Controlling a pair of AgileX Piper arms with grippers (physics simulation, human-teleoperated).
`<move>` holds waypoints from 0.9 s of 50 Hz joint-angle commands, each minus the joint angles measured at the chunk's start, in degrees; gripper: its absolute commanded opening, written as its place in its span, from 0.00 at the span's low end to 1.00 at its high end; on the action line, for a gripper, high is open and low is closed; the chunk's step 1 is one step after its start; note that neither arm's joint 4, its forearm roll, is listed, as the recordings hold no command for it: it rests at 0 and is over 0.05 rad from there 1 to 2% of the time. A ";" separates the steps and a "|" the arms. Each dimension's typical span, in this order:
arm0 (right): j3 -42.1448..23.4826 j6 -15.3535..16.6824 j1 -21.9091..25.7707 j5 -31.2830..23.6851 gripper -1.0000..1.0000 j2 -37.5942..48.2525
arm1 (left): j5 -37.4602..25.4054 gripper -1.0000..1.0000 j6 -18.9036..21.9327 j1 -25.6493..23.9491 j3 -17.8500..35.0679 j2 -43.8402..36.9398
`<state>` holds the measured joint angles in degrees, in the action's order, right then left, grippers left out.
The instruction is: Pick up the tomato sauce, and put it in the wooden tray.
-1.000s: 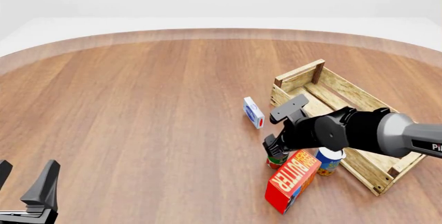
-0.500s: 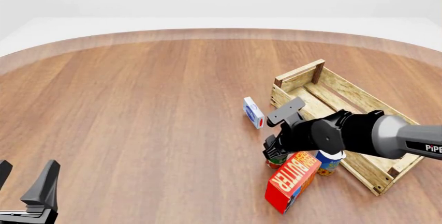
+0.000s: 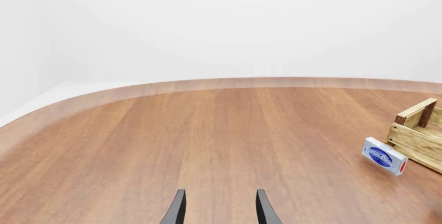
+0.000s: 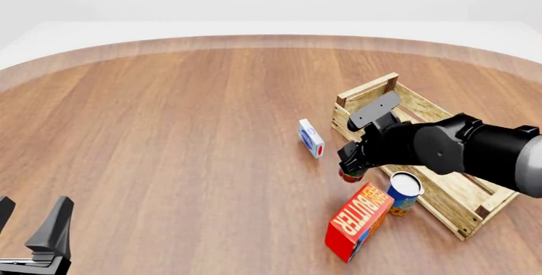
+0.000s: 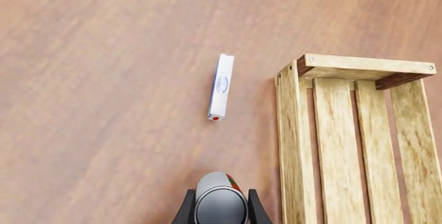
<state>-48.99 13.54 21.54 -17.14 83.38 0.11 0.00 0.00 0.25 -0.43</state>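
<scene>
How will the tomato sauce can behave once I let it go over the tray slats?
The tomato sauce looks rigid, so the right gripper shouldn't crush it. Its round body may roll if laid sideways. The wooden tray has gaps between slats, so it may sit unevenly.

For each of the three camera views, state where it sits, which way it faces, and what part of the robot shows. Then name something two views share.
Front view: fixed above and behind the arms, looking forward and down; shows the right gripper on the tomato sauce and the left gripper.
Left wrist view: looks across the table; its own fingers show.
Right wrist view: looks straight down; its fingers flank the can.
Shared: the wooden tray and the blue-and-white box.
</scene>
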 commanded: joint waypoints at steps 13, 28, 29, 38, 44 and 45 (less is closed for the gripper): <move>-9.21 0.31 -8.02 -9.44 0.00 -8.64 | 0.00 1.00 0.00 0.00 0.00 0.00; -17.10 -0.30 -15.66 -11.41 0.00 -0.86 | 0.00 1.00 0.00 0.00 0.00 0.00; -17.38 -0.27 -15.74 -11.51 0.00 -0.56 | 0.00 1.00 0.00 0.00 0.00 0.00; -19.51 0.73 -21.56 -9.29 0.00 6.91 | 0.00 1.00 0.00 0.00 0.00 0.00; -21.26 0.69 -25.21 -6.77 0.00 14.37 | 0.00 1.00 0.00 0.00 0.00 0.00; -21.27 0.69 -25.21 -6.77 0.00 14.38 | 0.00 1.00 0.00 0.00 0.00 0.00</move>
<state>-67.45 14.96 1.46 -26.15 89.72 0.11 0.00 0.00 0.25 -0.43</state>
